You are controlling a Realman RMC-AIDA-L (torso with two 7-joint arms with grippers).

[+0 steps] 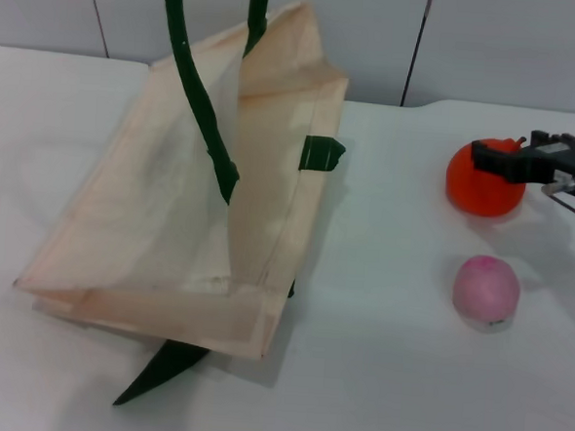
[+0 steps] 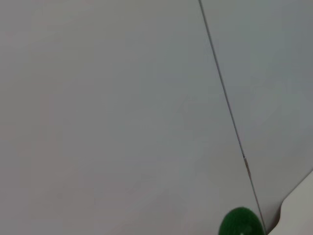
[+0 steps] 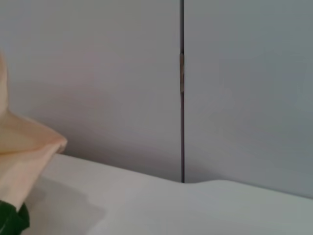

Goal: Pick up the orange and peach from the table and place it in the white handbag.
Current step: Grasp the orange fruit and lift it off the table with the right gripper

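Note:
The orange (image 1: pixel 482 188) sits on the white table (image 1: pixel 385 378) at the far right. My right gripper (image 1: pixel 493 156) reaches in from the right edge, its black tip over the top of the orange. The pink peach (image 1: pixel 486 288) lies nearer the front, apart from both. The white handbag (image 1: pixel 190 210) stands at the left with its mouth held up; its dark green handles (image 1: pixel 193 83) rise out of the top of the head view. A bit of green handle (image 2: pixel 239 223) shows in the left wrist view. My left gripper is out of view. The handbag's edge (image 3: pixel 24 156) shows in the right wrist view.
A grey panelled wall (image 1: pixel 474 41) stands behind the table. A green strap tab (image 1: pixel 321 153) sticks out of the bag's right side and another strap (image 1: pixel 161 369) lies under its front corner. Bare table lies between bag and fruits.

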